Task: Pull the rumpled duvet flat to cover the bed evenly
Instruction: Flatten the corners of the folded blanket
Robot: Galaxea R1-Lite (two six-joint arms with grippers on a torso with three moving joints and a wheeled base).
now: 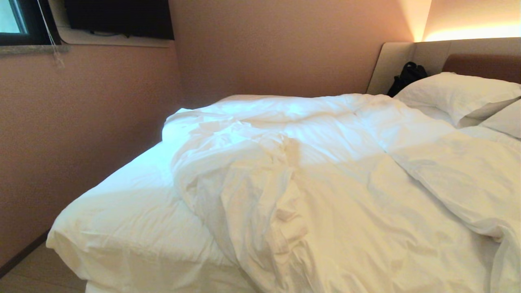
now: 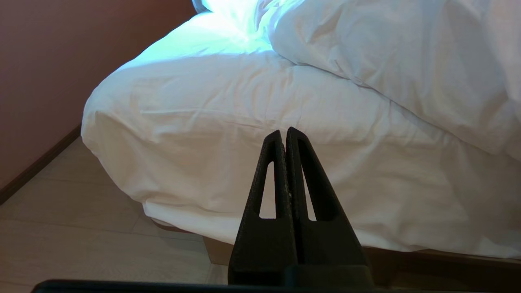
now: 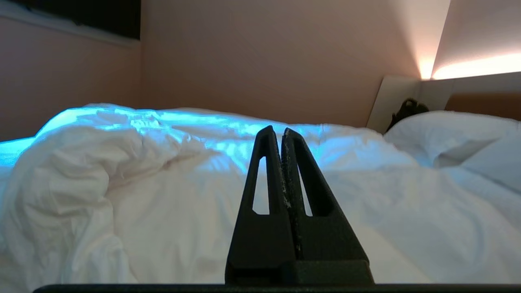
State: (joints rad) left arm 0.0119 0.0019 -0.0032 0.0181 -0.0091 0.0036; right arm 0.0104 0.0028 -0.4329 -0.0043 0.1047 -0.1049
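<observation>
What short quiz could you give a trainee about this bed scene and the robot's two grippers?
1. True or false: the duvet covers the whole bed.
2. Which part of the mattress lies bare? A) the foot end by the wall B) the end by the pillows C) none
3. Fill in: both the left gripper and the right gripper are ____ and hold nothing.

Key: 1 false, it is bunched up with a rumpled ridge, leaving sheet uncovered. 2 A. 3 shut.
</observation>
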